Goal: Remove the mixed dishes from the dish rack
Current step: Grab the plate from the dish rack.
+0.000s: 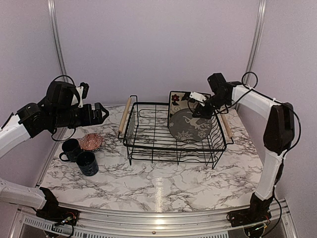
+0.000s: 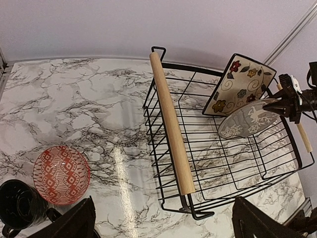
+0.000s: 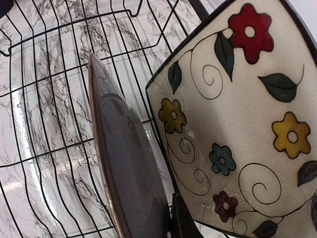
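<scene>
The black wire dish rack [image 1: 125, 115] stands mid-table. Inside it at the right, the round grey plate [image 1: 190, 126] leans on edge against the square cream floral plate [image 1: 177, 99]. My right gripper [image 1: 200, 107] sits at the grey plate's top rim, shut on it. In the right wrist view one dark finger [image 3: 183, 218] presses between the grey plate [image 3: 129, 163] and the floral plate [image 3: 237, 124]; the other finger is hidden. My left gripper [image 1: 99, 113] hovers open left of the rack, above the reddish bowl [image 1: 90, 142] and two dark mugs [image 1: 72, 148] [image 1: 87, 162] on the table.
In the left wrist view the rack's near wooden handle [image 2: 171, 124] runs down the middle, with the bowl [image 2: 61, 174] and one mug [image 2: 17, 206] at lower left. A metal rail [image 1: 158, 223] borders the table's near edge. Walls close the back and sides.
</scene>
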Controlling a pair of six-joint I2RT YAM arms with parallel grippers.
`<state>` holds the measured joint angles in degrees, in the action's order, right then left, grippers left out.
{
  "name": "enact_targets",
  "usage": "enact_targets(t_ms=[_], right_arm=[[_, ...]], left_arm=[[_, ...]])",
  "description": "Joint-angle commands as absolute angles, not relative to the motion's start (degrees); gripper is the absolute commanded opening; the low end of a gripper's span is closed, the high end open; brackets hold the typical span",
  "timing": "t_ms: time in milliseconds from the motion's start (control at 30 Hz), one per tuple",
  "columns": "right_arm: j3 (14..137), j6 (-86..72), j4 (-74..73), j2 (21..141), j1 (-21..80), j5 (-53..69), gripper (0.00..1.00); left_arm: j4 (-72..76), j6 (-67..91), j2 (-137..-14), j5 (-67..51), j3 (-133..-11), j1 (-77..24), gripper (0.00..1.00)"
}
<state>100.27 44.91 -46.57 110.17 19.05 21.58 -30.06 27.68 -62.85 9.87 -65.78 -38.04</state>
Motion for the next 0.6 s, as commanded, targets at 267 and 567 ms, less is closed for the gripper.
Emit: enact_targets(t_ms=[267, 567], right_arm=[[106.0, 41.28, -51.78, 105.74, 24.95, 14.99, 0.0], [103.15, 36.75, -45.36, 97.11, 25.66, 15.85, 0.0]], left_arm=[[-27.63, 28.46, -63.29, 8.07, -64.13, -37.97, 0.99], [-26.95, 29.15, -62.37, 7.48, -62.65, -37.96, 0.99]])
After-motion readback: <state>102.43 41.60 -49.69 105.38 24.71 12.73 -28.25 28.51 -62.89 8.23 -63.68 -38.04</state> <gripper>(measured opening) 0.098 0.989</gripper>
